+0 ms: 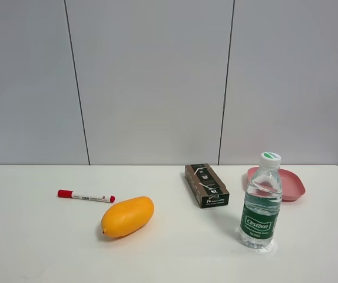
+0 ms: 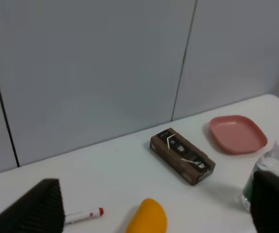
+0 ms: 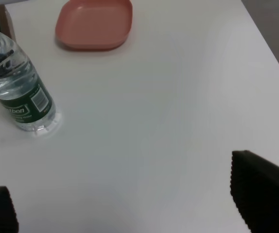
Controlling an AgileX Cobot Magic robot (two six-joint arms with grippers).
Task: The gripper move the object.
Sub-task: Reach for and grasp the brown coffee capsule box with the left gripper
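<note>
The long cardboard box [image 1: 206,185], brown-sided with a black printed top, lies flat on the white table [image 1: 39,247] right of centre, between the mango and the pink plate. It also shows in the left wrist view [image 2: 182,156]. Neither gripper shows in the exterior high view. My left gripper [image 2: 154,187] is open and empty, its black fingers [image 2: 35,208] wide apart, well back from the box and above the table. My right gripper [image 3: 117,174] is open and empty over bare table, near the water bottle.
An orange-yellow mango [image 1: 127,216] and a red-capped white marker [image 1: 86,196] lie left of the box. A pink plate [image 1: 290,183] sits right of it. A water bottle [image 1: 261,203] stands upright in front of the plate. A grey panelled wall stands behind the table.
</note>
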